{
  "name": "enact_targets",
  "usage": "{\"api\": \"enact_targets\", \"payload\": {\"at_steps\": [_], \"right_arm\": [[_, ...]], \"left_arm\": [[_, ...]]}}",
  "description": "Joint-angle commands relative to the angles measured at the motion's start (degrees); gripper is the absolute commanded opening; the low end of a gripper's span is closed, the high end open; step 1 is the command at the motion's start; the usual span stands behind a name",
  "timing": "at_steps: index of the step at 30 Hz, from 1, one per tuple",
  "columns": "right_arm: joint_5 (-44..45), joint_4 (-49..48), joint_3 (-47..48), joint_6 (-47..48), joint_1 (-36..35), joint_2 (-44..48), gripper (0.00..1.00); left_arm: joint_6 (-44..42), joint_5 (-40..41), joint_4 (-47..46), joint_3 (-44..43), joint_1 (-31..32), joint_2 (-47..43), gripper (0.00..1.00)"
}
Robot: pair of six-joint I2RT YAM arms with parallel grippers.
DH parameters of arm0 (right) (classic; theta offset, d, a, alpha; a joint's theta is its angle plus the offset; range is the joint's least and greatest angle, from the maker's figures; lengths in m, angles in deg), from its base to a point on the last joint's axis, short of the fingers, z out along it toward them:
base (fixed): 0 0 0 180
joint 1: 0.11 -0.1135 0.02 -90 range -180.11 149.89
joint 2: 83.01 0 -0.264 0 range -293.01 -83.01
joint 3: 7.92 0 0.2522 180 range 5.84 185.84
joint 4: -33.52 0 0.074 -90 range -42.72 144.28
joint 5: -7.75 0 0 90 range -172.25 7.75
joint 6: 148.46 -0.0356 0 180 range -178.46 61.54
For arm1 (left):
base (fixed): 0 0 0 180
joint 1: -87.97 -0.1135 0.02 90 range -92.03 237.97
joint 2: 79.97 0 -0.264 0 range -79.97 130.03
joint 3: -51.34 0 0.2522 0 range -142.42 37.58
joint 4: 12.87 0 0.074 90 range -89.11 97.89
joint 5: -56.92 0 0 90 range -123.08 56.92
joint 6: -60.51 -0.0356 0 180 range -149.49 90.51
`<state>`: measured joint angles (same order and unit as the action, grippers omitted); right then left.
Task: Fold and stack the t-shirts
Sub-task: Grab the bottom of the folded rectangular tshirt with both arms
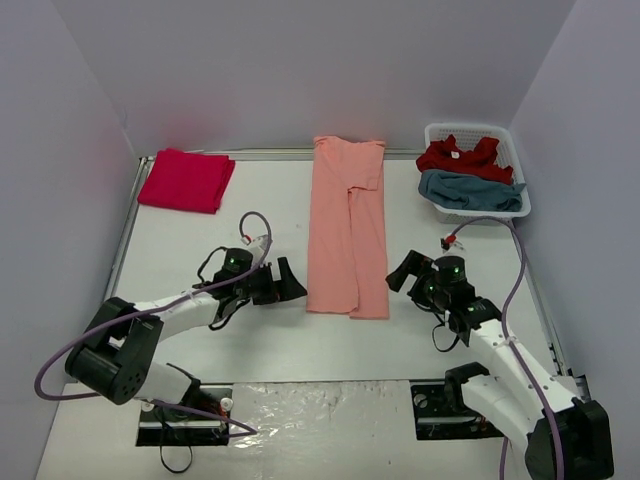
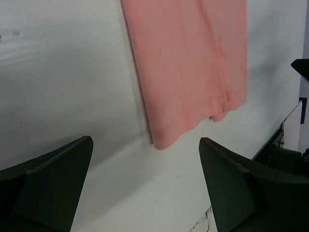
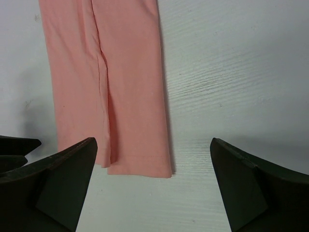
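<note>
A salmon-orange t-shirt [image 1: 347, 225] lies flat in the middle of the table, folded lengthwise into a long narrow strip. My left gripper [image 1: 285, 283] is open just left of its near-left corner, apart from the cloth. My right gripper [image 1: 408, 272] is open just right of its near-right corner. The left wrist view shows the shirt's hem corner [image 2: 188, 63] ahead of the empty left gripper [image 2: 146, 145]. The right wrist view shows the hem [image 3: 111, 82] ahead of the empty right gripper [image 3: 153, 145]. A folded crimson t-shirt [image 1: 186, 180] rests at the back left.
A white slotted basket [image 1: 517, 160] at the back right holds a crumpled red t-shirt [image 1: 460, 155] and a teal-blue one [image 1: 470, 190]. Grey walls close in the table [image 1: 200, 240] on three sides. Cables loop from both arms near the shirt's lower end.
</note>
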<state>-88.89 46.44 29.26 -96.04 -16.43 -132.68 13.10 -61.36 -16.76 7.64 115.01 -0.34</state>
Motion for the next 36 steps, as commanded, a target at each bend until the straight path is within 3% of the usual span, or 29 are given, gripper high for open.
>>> {"api": "enact_targets", "payload": {"at_steps": [1, 14, 22, 27, 36], "right_arm": [[0.4, 3.2, -0.6, -1.4, -0.6, 2.7, 1.00], [2.7, 3.0, -0.8, -3.4, -2.0, -1.2, 0.99], [2.6, 1.8, -2.2, -4.1, -2.3, -1.2, 0.93], [2.3, 1.6, -2.2, -4.1, -2.4, -2.1, 0.91], [2.5, 1.5, -2.2, -4.2, -2.5, -2.9, 0.90]], "left_arm": [[0.4, 0.6, -2.2, 0.8, 0.9, -1.0, 0.91], [2.0, 0.9, -7.8, 1.5, 5.6, 5.1, 0.85], [2.4, -0.6, -10.4, 0.9, 6.4, 9.2, 0.73], [1.5, -0.6, -8.5, 0.1, 7.0, 8.9, 0.64], [-0.1, 0.7, -1.3, -0.5, 9.1, 7.5, 0.59]]}}
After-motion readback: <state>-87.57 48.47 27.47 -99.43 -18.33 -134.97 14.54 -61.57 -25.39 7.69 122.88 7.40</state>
